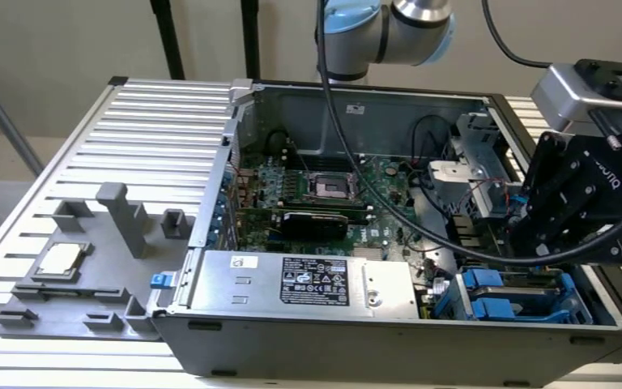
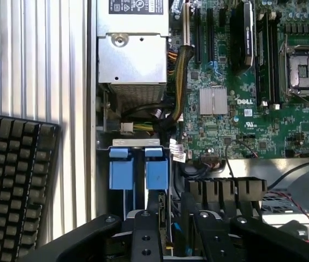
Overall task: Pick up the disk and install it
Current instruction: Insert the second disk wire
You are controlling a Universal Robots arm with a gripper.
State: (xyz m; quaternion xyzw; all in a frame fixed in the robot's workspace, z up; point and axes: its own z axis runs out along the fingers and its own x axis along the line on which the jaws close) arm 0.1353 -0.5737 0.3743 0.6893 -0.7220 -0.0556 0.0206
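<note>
Gripper (image 2: 171,229) over open Dell tower (image 1: 398,344); fingers part open.
Blue-railed disk (image 2: 138,172) seated in near-right drive bay, beside labelled grey power supply (image 1: 300,284); "DELL" printed on green motherboard (image 2: 250,112).

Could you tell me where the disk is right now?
In the exterior view's lower right, inside the computer case, the disk sits beside the power supply.

A ribbed, silver-grey metal tabletop (image 1: 149,109) of long parallel slats spreads across the scene, under even indoor light. Behind it rises a plain beige wall (image 1: 62,40), crossed by two dark vertical poles (image 1: 165,36) near the middle
</note>
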